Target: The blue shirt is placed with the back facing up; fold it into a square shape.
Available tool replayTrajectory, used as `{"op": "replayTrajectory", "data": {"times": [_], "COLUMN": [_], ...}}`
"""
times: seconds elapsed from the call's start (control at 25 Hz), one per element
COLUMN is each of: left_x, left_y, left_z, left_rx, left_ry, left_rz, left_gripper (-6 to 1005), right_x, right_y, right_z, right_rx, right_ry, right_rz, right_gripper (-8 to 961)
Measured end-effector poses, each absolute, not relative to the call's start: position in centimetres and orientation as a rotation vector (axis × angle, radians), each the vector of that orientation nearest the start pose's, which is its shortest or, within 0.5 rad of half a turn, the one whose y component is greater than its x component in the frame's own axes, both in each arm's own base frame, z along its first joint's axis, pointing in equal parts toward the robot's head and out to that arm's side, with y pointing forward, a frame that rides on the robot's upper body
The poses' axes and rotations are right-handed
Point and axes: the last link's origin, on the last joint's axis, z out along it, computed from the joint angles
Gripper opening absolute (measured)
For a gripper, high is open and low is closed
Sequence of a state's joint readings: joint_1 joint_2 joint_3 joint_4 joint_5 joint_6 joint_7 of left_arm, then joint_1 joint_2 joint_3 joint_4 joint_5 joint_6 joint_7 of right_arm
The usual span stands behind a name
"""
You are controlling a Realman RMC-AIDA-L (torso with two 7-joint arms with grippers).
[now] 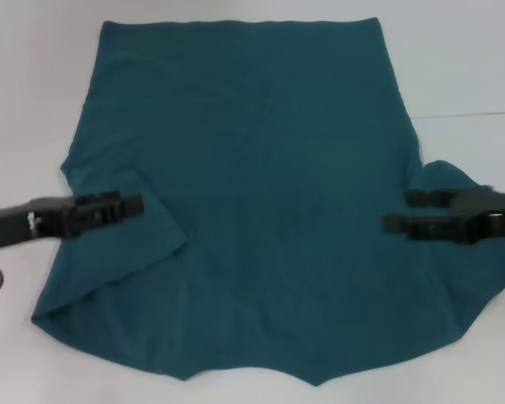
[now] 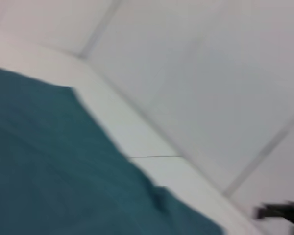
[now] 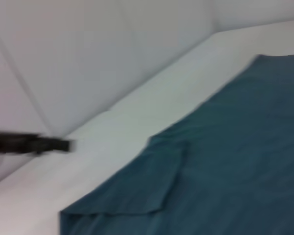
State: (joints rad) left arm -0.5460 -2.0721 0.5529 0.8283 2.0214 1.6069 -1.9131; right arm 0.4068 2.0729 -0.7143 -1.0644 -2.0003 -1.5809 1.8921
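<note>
Shirt (image 1: 269, 202) lies spread flat on the white table (image 1: 34, 76), plain back up, collar edge nearest at 6 o'clock, hem far at 12. Left sleeve already lies folded in over the body at about 8 o'clock; right sleeve (image 1: 454, 181) bulges out at 3 o'clock, not folded.

Left gripper (image 1: 133, 206) hovers at 9 o'clock just over the folded sleeve flap, fingers part open with no cloth seen between them, though I cannot tell for sure. Right gripper (image 1: 400, 210) sits at 3 o'clock over the shirt's right edge beside the loose sleeve, two fingers apart in a moderate gap, nothing in them.

Judged step: right side fold. To do it well, the right gripper should drop low, pinch the sleeve edge through one layer only, lift just enough to clear, and carry it toward centre so the crease runs straight from 6 to 12. Matching the left flap keeps the final shape square. Risk: dragging the body cloth and wrinkling it.
</note>
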Motion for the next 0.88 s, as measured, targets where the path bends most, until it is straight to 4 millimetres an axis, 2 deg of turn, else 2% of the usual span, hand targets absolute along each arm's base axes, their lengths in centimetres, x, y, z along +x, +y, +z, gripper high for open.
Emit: {"op": "replayTrajectory", "data": {"times": [0.16, 0.28, 0.48, 0.68, 0.88], "left_x": [-25.6, -25.4, -25.1, -25.4, -25.6], "left_y": [33.1, 31.9, 30.5, 29.8, 29.5], "left_z": [5.4, 5.0, 4.4, 3.8, 3.6], "left_rx": [-2.592, -2.711, -2.840, -2.873, -2.885], "left_ry": [-1.193, -1.204, -1.171, -1.151, -1.108], "left_rz": [-0.844, -0.791, -0.738, -0.705, -0.707], "left_gripper": [695, 733, 805, 877, 891], "right_x": [26.3, 26.2, 26.3, 27.1, 27.9], "right_y": [32.2, 31.8, 32.0, 32.9, 33.6], "right_z": [9.8, 11.0, 11.5, 11.9, 12.4], "right_rx": [-2.466, -2.448, -2.411, -2.272, -2.127], "right_ry": [1.029, 1.107, 1.266, 1.430, 1.512], "right_rz": [0.524, 0.383, 0.172, -0.035, -0.117], "right_gripper": [822, 820, 816, 811, 807]}}
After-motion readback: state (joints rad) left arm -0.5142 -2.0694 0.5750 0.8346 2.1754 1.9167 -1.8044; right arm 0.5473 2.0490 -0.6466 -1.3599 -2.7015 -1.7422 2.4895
